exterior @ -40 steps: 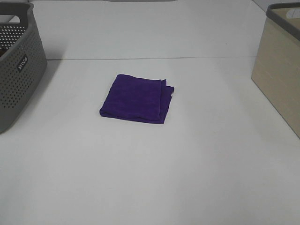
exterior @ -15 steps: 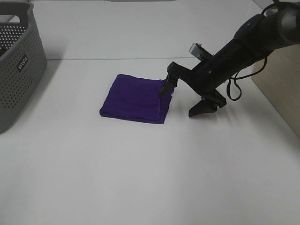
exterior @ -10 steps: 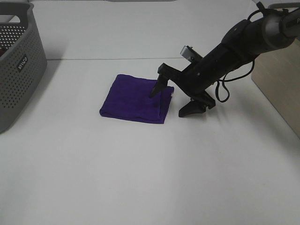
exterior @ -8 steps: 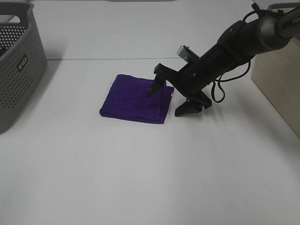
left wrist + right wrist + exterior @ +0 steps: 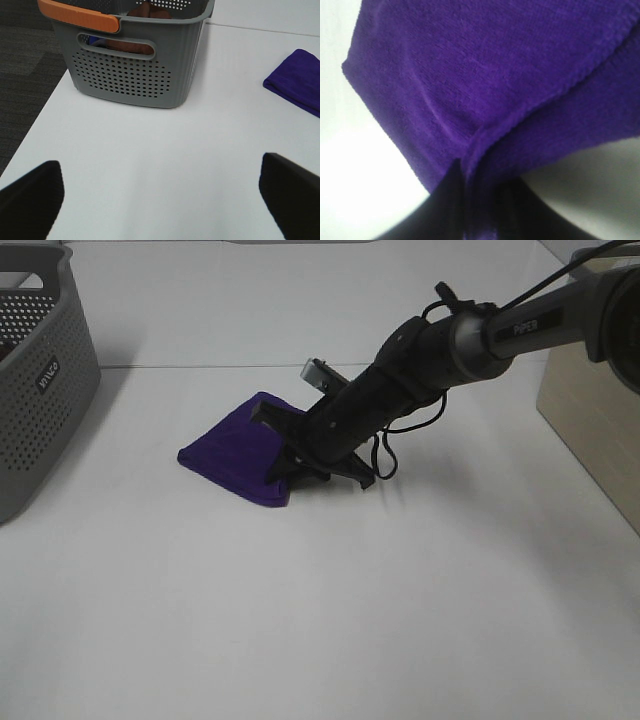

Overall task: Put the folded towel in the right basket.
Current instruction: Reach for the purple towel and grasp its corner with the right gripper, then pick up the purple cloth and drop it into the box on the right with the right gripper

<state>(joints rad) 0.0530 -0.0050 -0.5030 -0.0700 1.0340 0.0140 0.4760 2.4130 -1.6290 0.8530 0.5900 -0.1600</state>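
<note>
Right end effector [image 5: 288, 448] had closed on one edge of the folded towel [image 5: 232, 450], which sat bunched at mid-desk [image 5: 330, 620], well apart from the right basket [image 5: 590, 390]. The wrist view showed only a thin fold pinched.

Risk, as I judged it: so shallow a bite may slip or let the layers fall open on the lift, and a trailing corner could snag the basket rim.

Left end effector [image 5: 160, 192] hung spread and empty near the grey basket [image 5: 40, 390]. I saw nothing blocking the path.
</note>
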